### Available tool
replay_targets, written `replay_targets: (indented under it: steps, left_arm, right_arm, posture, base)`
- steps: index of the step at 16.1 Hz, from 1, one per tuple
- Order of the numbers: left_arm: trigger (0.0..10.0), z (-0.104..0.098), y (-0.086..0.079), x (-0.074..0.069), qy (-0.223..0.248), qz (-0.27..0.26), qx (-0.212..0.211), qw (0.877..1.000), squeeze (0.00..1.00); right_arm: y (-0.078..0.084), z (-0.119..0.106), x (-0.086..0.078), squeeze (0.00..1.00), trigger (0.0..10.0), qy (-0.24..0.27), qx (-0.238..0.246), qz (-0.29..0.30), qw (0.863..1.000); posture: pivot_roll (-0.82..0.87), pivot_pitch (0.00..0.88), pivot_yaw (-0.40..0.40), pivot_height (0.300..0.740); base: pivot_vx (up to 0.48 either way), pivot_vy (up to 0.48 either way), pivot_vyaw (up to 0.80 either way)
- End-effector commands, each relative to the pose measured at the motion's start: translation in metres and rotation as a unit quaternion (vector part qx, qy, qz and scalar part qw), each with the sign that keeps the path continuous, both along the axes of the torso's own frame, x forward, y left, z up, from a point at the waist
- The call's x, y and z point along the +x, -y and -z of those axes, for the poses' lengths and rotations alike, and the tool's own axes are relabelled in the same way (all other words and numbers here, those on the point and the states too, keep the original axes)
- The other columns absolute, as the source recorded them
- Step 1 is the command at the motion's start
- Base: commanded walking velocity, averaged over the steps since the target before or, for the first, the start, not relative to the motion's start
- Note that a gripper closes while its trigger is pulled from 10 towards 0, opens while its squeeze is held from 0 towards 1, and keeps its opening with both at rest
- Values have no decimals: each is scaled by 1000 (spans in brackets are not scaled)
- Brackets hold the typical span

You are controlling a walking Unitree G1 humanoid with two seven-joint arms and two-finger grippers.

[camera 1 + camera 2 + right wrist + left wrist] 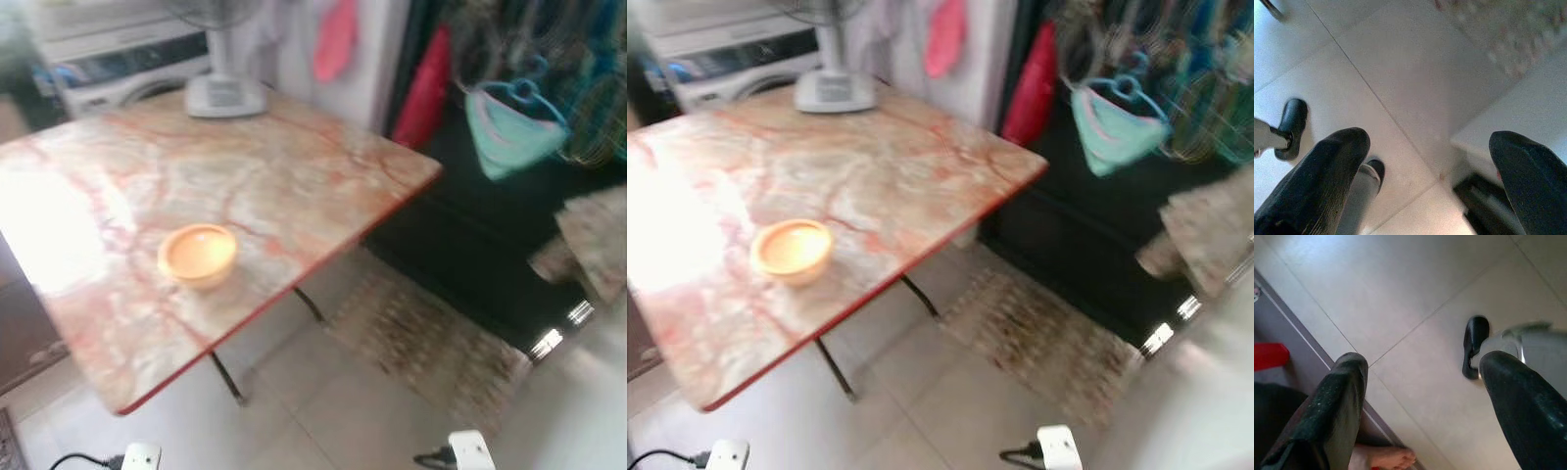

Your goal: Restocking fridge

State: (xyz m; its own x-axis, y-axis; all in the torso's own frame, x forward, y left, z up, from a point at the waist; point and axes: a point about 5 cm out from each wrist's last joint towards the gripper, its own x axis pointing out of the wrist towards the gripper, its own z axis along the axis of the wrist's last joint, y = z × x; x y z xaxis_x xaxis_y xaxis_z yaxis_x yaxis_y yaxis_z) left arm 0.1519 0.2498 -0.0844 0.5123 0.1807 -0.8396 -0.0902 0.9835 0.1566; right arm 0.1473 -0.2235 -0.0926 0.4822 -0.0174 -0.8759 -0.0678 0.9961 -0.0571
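Nothing you can read here: the head views are blurred, and no brand, label or writing is legible on any object.

In the left eye view you look down on a marble-patterned table (294, 176) with a red edge. An orange bowl (198, 255) sits upright on it, near the table's front edge, shallow and round, and looks empty. At the table's far edge stands the white base of a fan (225, 95), and behind it you see a white washing machine (118, 64). A patterned rug (421, 338) lies on the tiled floor beyond the table's right corner, under a dark opening where a teal hanger (514, 122) and red cloth (426, 88) hang. No fridge can be made out.

The right eye view gives you the same scene, the bowl well apart from the fan base.

In the left wrist view your left gripper (1420, 406) hangs over pale floor tiles (1400, 293), its two black fingers (1337, 406) spread wide with nothing between them. A person's bare foot (1386, 458) shows beside the nearer finger, and a black robot foot (1475, 345) rests on the tiles.

In the right wrist view your right gripper (1430, 181) also hangs above the tiles, fingers (1322, 176) wide apart and empty. The rug's corner (1498, 34) lies beyond them. The bowl is on the table, nowhere near either set of fingers.
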Motion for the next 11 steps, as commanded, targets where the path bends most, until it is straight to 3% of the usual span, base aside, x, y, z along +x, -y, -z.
replay_targets:
  steps: [1, 11]
  left_arm:
    - [10000, 2, 4, -3, -5, -9, -6, 1000, 0]
    - [10000, 2, 2, -4, 7, -26, 3, 1000, 0]
  right_arm:
    - [8, 1, -8, 0, 10000, -13, -9, 4, 1000]
    - [8, 1, -9, 0, 10000, -16, -4, -5, 1000]
  posture:
    - [51, 0, -33, 740]
    - [78, 0, -42, 740]
  base:
    - [0, 0, 800]
    - [0, 0, 800]
